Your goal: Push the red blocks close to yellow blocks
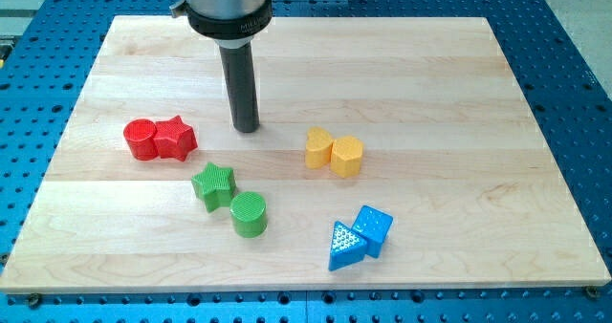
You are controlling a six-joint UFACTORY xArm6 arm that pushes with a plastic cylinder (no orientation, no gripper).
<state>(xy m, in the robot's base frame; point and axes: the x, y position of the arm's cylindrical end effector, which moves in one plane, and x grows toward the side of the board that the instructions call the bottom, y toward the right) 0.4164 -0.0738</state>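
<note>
A red cylinder (142, 139) and a red star (176, 137) touch each other at the view's left. A yellow heart-like block (317, 147) and a yellow hexagon (347, 156) touch each other right of the middle. My tip (246, 126) rests on the board between the two pairs, right of the red star and left of the yellow blocks, touching none of them.
A green star (213, 183) and a green cylinder (249, 214) lie below the tip. A blue triangle (343, 247) and a blue cube (371, 228) lie at the lower right. The wooden board (478, 94) sits on a blue perforated table.
</note>
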